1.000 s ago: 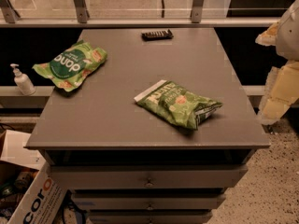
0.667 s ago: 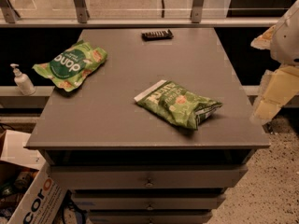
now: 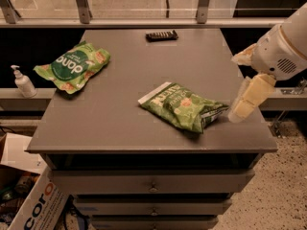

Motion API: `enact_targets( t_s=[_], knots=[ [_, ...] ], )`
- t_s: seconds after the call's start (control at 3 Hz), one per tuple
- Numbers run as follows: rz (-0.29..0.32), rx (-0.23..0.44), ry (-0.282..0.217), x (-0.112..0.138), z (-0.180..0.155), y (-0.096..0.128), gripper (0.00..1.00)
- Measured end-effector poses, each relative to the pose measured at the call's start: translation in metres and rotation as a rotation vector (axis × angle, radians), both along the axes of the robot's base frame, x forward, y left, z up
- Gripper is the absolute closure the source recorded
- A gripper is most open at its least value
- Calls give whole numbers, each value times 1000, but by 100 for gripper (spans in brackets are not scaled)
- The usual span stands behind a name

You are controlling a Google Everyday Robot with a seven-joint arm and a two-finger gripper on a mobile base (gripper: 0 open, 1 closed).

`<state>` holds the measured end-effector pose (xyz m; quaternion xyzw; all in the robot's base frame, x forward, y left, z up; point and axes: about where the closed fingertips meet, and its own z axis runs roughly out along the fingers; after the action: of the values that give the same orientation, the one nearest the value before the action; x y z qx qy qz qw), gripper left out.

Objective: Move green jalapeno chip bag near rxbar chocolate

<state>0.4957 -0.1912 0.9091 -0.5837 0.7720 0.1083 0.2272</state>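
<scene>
We see the hand (image 3: 233,87) at the right edge of the tabletop (image 3: 120,123), hanging off the white arm (image 3: 287,42) that enters from the upper right. It's open: one pale finger (image 3: 249,97) angles down and left with its tip just above the tabletop's right side, and the other sits higher up, well apart from it. Nothing is between them and it holds nothing.

The jalapeno bag (image 3: 184,107) lies flat on the tabletop, right of centre and toward the front edge. Its white end strip points up-left and the crinkled end points right. The lower fingertip is just beside that right end. We can't tell if it touches, but it looks a hair apart.

The rxbar (image 3: 161,35) is at the far edge of the tabletop, near the middle. It's small, dark and flat, with its long side running left-right. It is well apart from the jalapeno bag, with bare tabletop between them.

The bright bag (image 3: 72,67), with a dark green circle logo, lies at the far left of the tabletop, partly over the left edge. It is well apart from both the jalapeno bag and the rxbar.

Off the tabletop:
- A white pump bottle (image 3: 23,82) stands upright on a ledge to the left, near the bright bag.
- Drawers (image 3: 152,183) with small knobs sit under the tabletop.
- A cardboard box (image 3: 33,205) with mostly black lettering sits on the floor at lower left.
- Speckled floor shows at lower right.
</scene>
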Motion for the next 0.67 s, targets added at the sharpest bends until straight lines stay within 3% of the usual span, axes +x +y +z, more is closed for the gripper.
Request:
enact_targets(
  t_s=[0.33,0.67],
  knots=[
    [32,116,73,21,-28,14,0],
    [61,169,111,28,-55,22,0]
  ],
)
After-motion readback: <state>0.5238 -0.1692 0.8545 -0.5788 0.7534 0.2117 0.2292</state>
